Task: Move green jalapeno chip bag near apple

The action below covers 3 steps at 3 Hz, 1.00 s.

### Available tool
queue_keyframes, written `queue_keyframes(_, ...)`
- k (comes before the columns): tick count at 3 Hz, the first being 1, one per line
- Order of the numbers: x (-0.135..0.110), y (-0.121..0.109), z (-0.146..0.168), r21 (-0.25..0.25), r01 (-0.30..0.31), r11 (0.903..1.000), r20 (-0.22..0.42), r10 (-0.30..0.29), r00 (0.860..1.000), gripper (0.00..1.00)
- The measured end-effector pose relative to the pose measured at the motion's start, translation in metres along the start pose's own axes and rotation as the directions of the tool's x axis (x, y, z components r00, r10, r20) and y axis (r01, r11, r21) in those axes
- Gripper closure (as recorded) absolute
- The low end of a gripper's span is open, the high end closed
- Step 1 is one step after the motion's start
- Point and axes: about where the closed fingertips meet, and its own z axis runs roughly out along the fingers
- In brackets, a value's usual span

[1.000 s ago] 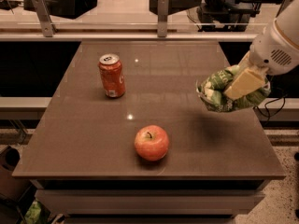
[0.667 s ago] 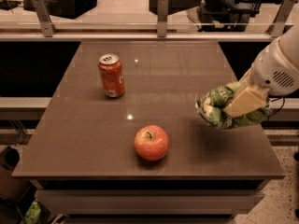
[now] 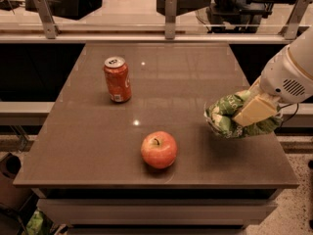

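The green jalapeno chip bag (image 3: 226, 116), crumpled green foil with white patches, is at the right side of the brown table, low over or on its surface. My gripper (image 3: 247, 114) comes in from the right on a white arm and is opening at the bag, its tan finger lying across the bag's right part. The apple (image 3: 159, 149), red-orange with a dark stem, sits near the table's front edge, left of the bag, with a gap of about one apple width between them.
An orange soda can (image 3: 117, 79) stands upright at the table's left middle. The table (image 3: 88, 155) ends close in front of the apple and just right of the bag. A railing with metal posts (image 3: 170, 18) runs behind the table.
My gripper has carried the chip bag down and slightly left, from above the table's right side to low near the surface. The apple and can have not moved.
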Motion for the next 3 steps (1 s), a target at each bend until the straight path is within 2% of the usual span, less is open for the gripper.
queue_keyframes(2, -0.0018, 0.0009, 0.0017, -0.002, 0.004, 1.0000, 0.000, -0.004, 1.000, 0.12)
queue_keyframes(3, -0.0026, 0.0013, 0.0025, -0.003, 0.006, 1.0000, -0.001, -0.006, 1.000, 0.00)
